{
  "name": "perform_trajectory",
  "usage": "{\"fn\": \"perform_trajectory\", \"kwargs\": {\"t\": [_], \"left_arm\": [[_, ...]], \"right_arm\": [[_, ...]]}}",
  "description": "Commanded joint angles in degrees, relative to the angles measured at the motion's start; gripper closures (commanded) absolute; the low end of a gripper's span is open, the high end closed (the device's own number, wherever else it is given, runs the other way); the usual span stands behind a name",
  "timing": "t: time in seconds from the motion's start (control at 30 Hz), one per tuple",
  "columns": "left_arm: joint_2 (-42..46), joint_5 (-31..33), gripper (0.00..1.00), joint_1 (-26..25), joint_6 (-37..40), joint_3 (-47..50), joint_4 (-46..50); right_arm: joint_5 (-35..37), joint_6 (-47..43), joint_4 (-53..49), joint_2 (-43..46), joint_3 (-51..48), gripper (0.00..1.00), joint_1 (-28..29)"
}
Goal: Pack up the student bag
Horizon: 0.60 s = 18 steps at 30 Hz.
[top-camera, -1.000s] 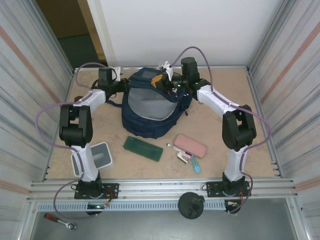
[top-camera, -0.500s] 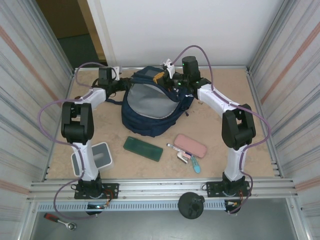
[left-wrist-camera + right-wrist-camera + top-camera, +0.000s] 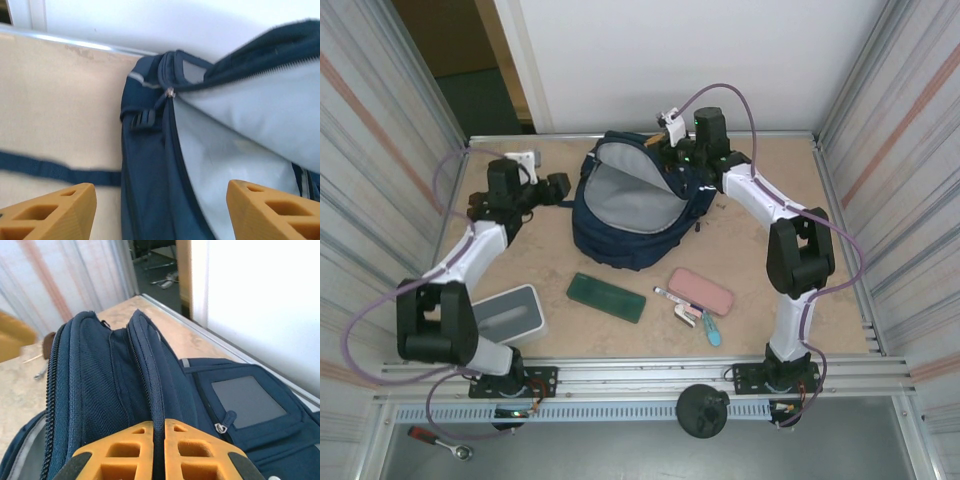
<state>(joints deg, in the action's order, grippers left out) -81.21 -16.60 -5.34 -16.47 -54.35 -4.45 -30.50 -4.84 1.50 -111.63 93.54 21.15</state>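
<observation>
Table (image 3: 760, 250): right gripper (image 3: 159, 431) clamped on student bag (image 3: 620, 235) rim; left gripper (image 3: 160, 190) apart, facing bag.

Matt navy woven cloth of the student bag (image 3: 100, 390), smooth grey lining (image 3: 225, 145)

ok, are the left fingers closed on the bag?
No, in the left wrist view the left fingers stand wide apart, and the bag lies ahead of them, not pinched.

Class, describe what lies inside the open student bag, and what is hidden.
The student bag gapes open, showing bare grey lining and no item. Its bottom, below the front wall, is covered by navy fabric.
</observation>
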Motion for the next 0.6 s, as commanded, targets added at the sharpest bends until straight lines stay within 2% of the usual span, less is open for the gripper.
{"fn": "perform_trajectory", "kwargs": {"t": [0.0, 0.13, 0.23, 0.33, 0.4, 0.57], "left_arm": [[6.0, -0.5, 0.30, -1.3, -2.2, 6.8, -1.7], [10.9, 1.9, 0.30, -5.9, -2.5, 13.4, -1.4], [14.2, 4.9, 0.27, -10.0, -2.0, 16.7, -0.1], [16.9, 8.9, 0.23, -13.6, -1.3, 18.6, 1.6], [18.0, 9.3, 0.22, -14.3, -1.2, 19.3, 2.4], [20.5, 8.8, 0.19, -14.5, -1.4, 20.3, 4.3]], "right_arm": [[6.1, 1.0, -2.6, -0.1, -0.1, 0.92, -2.3], [4.3, -0.2, -4.5, 1.2, -2.0, 0.83, -2.6], [4.2, 0.2, -7.6, 3.1, -2.6, 0.71, -2.4], [8.0, 2.3, -11.5, 6.1, -3.3, 0.60, -2.4], [12.0, 4.1, -13.2, 8.9, -5.2, 0.51, -2.3], [16.7, 6.8, -12.6, 17.5, -14.3, 0.44, -2.0]]}}
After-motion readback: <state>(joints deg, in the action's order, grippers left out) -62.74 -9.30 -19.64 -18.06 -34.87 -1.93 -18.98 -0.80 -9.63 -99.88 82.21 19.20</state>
